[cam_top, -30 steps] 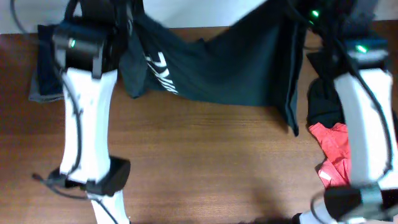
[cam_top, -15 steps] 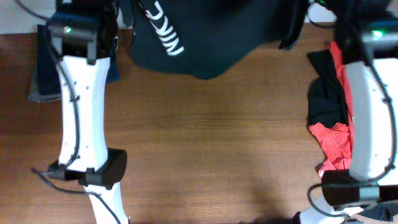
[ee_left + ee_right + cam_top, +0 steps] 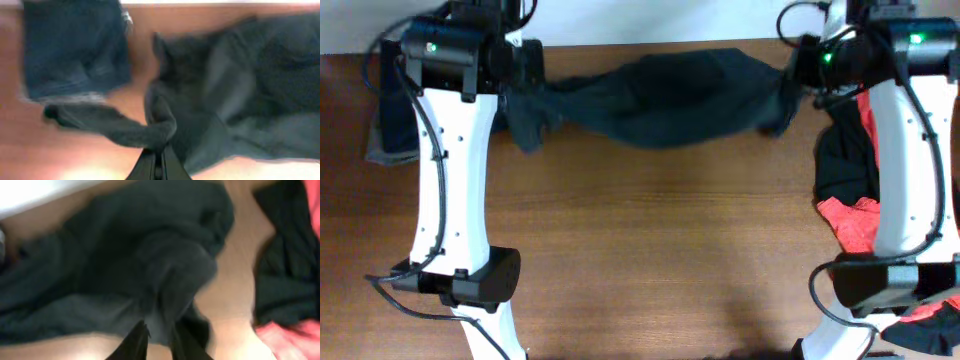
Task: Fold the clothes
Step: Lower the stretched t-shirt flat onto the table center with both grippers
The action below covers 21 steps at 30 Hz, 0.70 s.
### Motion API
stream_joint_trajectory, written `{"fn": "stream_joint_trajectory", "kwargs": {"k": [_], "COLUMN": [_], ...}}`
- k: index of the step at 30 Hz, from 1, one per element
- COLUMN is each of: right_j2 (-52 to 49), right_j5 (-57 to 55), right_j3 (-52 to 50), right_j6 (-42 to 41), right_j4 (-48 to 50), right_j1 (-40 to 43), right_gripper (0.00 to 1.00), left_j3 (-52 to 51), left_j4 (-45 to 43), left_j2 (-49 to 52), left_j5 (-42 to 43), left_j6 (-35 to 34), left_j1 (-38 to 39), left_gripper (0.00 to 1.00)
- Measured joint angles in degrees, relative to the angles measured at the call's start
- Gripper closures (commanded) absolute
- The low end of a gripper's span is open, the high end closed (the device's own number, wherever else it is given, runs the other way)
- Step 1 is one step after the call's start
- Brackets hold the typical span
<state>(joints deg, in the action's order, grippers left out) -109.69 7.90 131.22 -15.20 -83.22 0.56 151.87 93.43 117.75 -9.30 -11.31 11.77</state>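
The charcoal-black T-shirt (image 3: 660,95) lies bunched in a long band along the table's far edge, stretched between both grippers. Its white letters do not show. My left gripper (image 3: 528,82) holds the shirt's left end. In the left wrist view this gripper (image 3: 160,154) is shut on a twisted fold of the shirt (image 3: 235,85). My right gripper (image 3: 798,75) is at the shirt's right end. Seen from the right wrist, the right gripper (image 3: 160,336) has its jaws slightly parted, with dark cloth (image 3: 150,265) loose between them. A red T-shirt (image 3: 850,222) lies crumpled at the right.
A folded dark-blue garment (image 3: 385,110) sits at the far left, also seen in the left wrist view (image 3: 72,47). A black garment (image 3: 840,160) is heaped beside the red one, under the right arm (image 3: 905,170). Brown wooden tabletop (image 3: 660,250) spans the middle and front.
The shirt, held up and spread with its letters showing, has come down onto the far edge as a bunched band. Both grippers moved down. The right jaws have parted.
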Motion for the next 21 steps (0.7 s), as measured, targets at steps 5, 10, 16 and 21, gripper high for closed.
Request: {"fn": "stream_joint_trajectory", "kwargs": {"k": [5, 10, 16, 21], "right_j2": [-0.20, -0.20, -0.20, -0.20], "right_j5": [-1.86, -3.87, -5.11, -5.14], "right_j3": [0.02, 0.02, 0.02, -0.17], "right_j6": [0.52, 0.33, 0.46, 1.11], "right_j4": [-5.18, -7.72, -7.72, -8.11], "right_j1": [0.00, 0.00, 0.00, 0.00], "right_gripper": [0.51, 0.21, 0.07, 0.08], "left_j3": [-1.97, -3.93, -7.69, -12.55], "left_j4": [3.21, 3.19, 3.17, 2.60], "left_j2": [0.00, 0.00, 0.00, 0.00], "left_j5": [8.63, 13.62, 11.47, 8.70], "left_j6": [-2.23, -2.91, -3.08, -3.10], "left_j1": [0.09, 1.42, 2.45, 2.38], "left_gripper": [0.89, 0.01, 0.01, 0.01]}}
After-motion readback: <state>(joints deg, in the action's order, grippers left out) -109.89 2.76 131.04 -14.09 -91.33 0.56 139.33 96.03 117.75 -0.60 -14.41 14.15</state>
